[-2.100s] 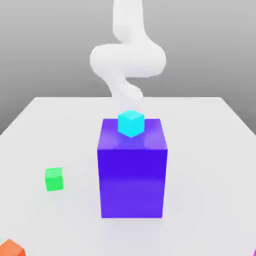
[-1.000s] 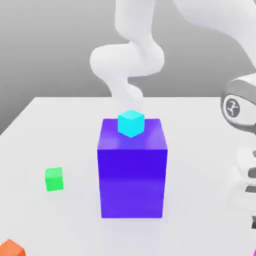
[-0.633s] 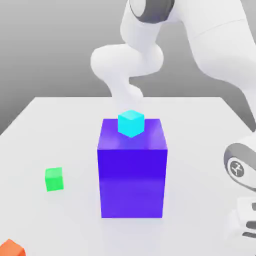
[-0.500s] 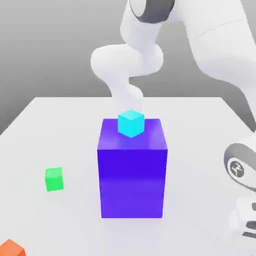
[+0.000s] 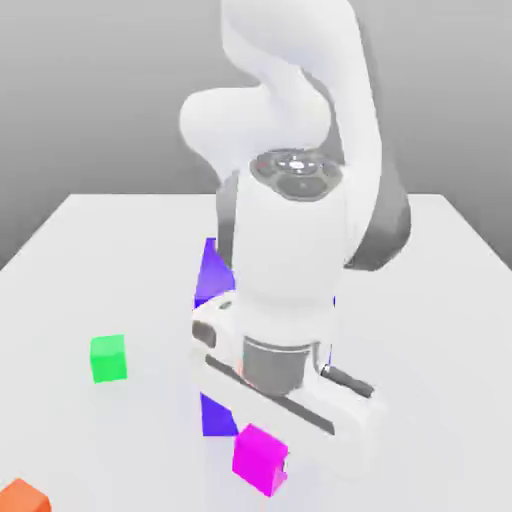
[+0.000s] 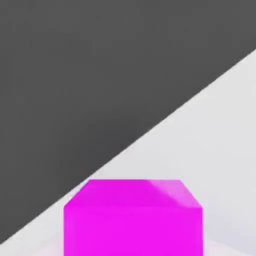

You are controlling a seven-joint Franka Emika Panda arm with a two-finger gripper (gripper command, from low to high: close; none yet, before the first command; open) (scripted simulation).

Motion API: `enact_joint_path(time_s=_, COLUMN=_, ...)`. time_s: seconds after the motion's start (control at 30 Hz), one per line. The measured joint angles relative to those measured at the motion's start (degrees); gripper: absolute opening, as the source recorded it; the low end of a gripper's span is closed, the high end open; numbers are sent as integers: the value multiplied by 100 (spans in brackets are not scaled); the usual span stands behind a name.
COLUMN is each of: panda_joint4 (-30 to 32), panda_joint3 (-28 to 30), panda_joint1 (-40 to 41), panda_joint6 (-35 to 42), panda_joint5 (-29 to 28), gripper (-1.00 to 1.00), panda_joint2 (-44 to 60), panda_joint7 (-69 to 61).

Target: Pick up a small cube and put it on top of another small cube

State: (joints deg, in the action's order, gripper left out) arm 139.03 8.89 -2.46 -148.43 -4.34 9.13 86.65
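You have open tabletop (image 5: 90, 250) across the left of the exterior view, broken only by the green cube (image 5: 108, 358) at mid-left and the orange cube (image 5: 20, 497) in the lower-left corner. The centre is crowded: the big blue-purple block (image 5: 212, 275) stands close behind the arm (image 5: 290, 250), with the magenta cube (image 5: 260, 459) hanging low just in front.

You see the white arm (image 5: 290, 250) standing in front of the blue-purple block (image 5: 214, 275), hiding most of it. Just under the hand hangs the pink cube (image 5: 259, 459), tilted, near the table's (image 5: 90, 250) front edge. On the exterior view's left sits a green cube (image 5: 108, 358), and an orange cube (image 5: 20, 497) in the near-left corner.
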Motion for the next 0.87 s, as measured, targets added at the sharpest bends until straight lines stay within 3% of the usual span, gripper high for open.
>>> enact_joint_path(time_s=0.5, panda_joint4=2722, panda_joint3=1428, panda_joint1=2421, panda_joint6=-511, panda_joint5=-808, gripper=-100, panda_joint2=-2247, panda_joint7=-60)
enact_joint_path(time_s=0.63, panda_joint4=2820, panda_joint3=1611, panda_joint1=2299, panda_joint6=-1166, panda_joint5=-425, gripper=-100, panda_joint2=-1684, panda_joint7=-351)
enact_joint_path(time_s=0.77, panda_joint4=2804, panda_joint3=1423, panda_joint1=2135, panda_joint6=-1939, panda_joint5=686, gripper=-100, panda_joint2=-836, panda_joint7=-1118)
enact_joint_path(time_s=0.8, panda_joint4=2799, panda_joint3=1359, panda_joint1=2154, panda_joint6=-2037, panda_joint5=871, gripper=100, panda_joint2=-724, panda_joint7=-1246)
enact_joint_path(time_s=0.87, panda_joint4=2799, panda_joint3=1359, panda_joint1=2162, panda_joint6=-2037, panda_joint5=871, gripper=100, panda_joint2=-724, panda_joint7=-1246)
